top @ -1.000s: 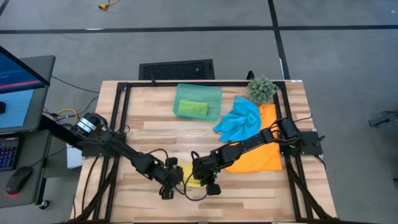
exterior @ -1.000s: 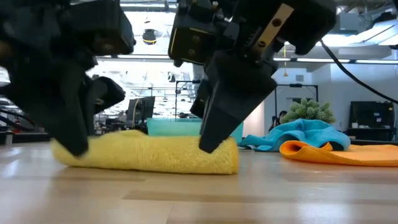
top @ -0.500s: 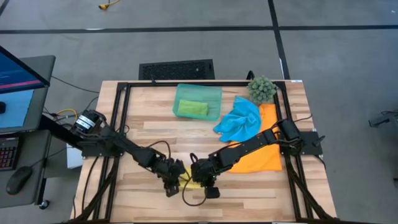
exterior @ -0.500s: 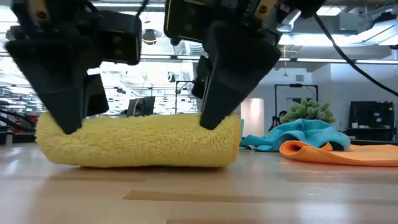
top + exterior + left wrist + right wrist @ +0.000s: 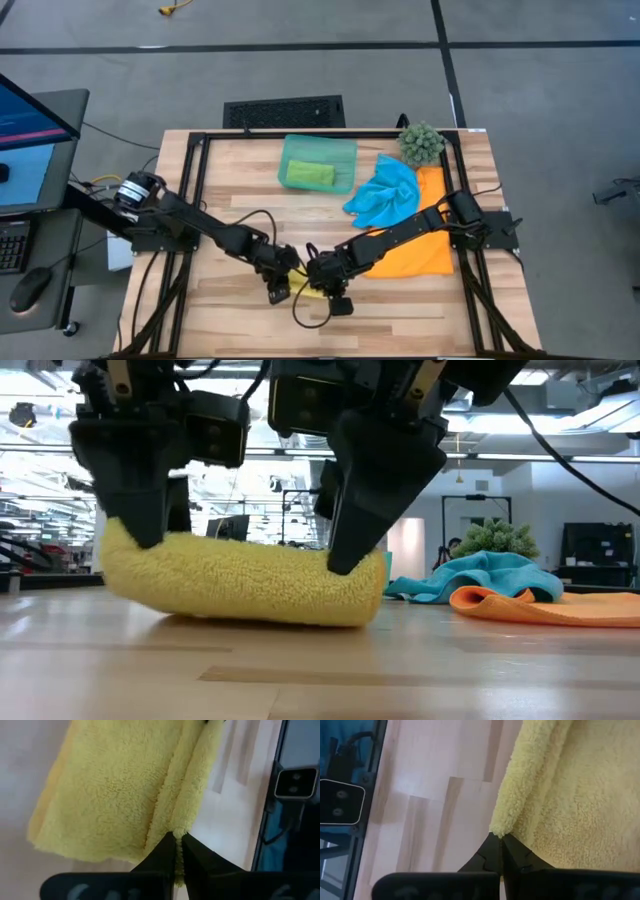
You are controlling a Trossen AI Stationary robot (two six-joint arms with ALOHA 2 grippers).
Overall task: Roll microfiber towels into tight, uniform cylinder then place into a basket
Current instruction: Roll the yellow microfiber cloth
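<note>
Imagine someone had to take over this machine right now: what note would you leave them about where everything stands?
Left gripper: shut on one end of the rolled yellow towel.
Right gripper: shut on the other end; the roll is tilted, its left-gripper end off the table, near the front edge.
Done: a rolled green towel lies in the teal basket.
Left: carry the yellow roll to the basket, then roll the crumpled blue towel and the orange towel at the right side beside the plant ball.
</note>
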